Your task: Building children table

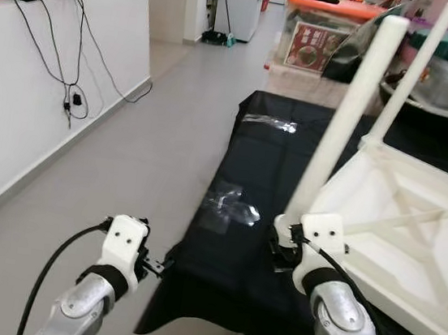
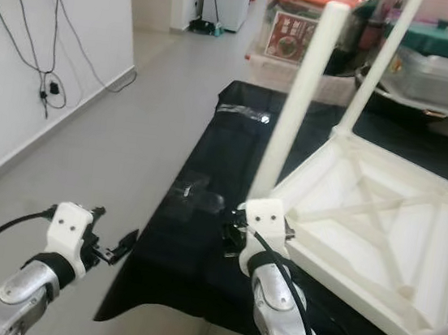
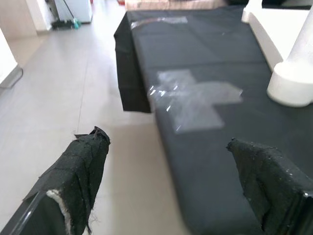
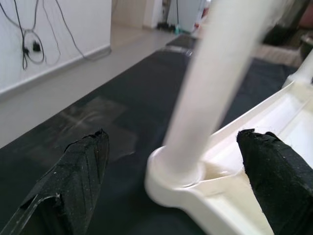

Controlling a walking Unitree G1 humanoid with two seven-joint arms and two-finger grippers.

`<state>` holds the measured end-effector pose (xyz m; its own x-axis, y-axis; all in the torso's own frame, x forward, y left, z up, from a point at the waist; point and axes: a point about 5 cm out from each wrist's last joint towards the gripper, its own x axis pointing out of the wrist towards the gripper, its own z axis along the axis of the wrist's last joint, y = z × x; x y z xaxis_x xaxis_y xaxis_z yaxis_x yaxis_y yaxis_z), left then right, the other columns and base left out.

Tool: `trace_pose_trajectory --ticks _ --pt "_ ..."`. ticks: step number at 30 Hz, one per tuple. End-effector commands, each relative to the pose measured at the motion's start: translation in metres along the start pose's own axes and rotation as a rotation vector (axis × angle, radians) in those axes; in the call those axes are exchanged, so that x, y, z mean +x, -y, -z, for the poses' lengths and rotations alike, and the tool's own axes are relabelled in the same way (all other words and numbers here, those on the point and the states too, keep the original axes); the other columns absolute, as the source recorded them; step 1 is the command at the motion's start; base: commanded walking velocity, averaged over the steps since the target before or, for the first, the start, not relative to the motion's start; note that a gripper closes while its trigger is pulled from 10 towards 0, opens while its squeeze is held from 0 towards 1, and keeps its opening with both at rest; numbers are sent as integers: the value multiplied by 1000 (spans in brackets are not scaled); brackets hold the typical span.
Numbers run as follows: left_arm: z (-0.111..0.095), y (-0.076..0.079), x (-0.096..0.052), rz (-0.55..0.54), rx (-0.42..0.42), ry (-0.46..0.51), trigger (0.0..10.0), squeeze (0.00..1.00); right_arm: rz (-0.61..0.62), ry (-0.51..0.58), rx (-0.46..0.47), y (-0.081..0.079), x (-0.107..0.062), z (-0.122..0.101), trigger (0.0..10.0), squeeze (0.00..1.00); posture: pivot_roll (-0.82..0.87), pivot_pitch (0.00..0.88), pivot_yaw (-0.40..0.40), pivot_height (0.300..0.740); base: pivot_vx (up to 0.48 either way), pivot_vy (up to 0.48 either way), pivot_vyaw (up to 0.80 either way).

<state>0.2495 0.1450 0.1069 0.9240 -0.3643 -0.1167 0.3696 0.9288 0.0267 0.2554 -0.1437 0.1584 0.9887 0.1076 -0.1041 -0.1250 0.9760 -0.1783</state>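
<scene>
White children's table [image 2: 380,227] lying upside down on the black-covered desk [image 1: 240,169], legs pointing up, right claw [image 4: 176,181] gaping wide around the base of the near leg [image 1: 340,120], left claw [image 3: 166,196] hovering wide open at the desk's near corner, clear plastic wrap [image 3: 195,100] lying ahead of it.

Black-draped table [image 1: 239,177] with upturned white children table [image 1: 414,215] and clear plastic [image 1: 231,205]

The upturned table [image 2: 380,227] lies on the cloth [image 1: 256,171], legs [image 1: 346,117] up, with tape [image 1: 232,204] to its left, boxes [image 1: 322,32] behind, and wall cables [image 1: 65,66] far left.
</scene>
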Motion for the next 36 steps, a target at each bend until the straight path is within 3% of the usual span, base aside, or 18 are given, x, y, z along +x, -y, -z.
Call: trace_pose_trajectory --ticks 1,8,13,17,22,25,36 --pt "-1 1 2 5 -2 4 10000 0 -21 18 3 -3 -1 -3 10000 0 -28 0 -58 740 0 -472 0" --pt "-1 3 1 9 -3 3 10000 0 -33 49 -16 -3 -1 -7 10000 0 -31 0 -48 740 0 -472 0" --pt "0 3 4 3 -5 2 10000 0 -90 166 -9 -3 3 -22 10000 0 -37 0 -47 740 0 -469 0" --pt "0 4 5 5 -5 -1 10000 0 -144 182 -7 -5 4 -25 10000 0 -36 0 -50 740 0 -469 0" --pt "0 5 5 6 -12 4 10000 0 -185 174 -42 3 5 -23 10000 0 -30 0 -57 740 0 -470 0" --pt "0 4 5 -6 -21 8 10000 0 -203 181 -44 5 7 -25 10000 0 -30 0 -58 740 0 0 0" --pt "2 9 9 20 -24 1 10000 0 -439 342 -30 -23 -1 -56 10000 0 -37 0 -48 740 0 0 0"
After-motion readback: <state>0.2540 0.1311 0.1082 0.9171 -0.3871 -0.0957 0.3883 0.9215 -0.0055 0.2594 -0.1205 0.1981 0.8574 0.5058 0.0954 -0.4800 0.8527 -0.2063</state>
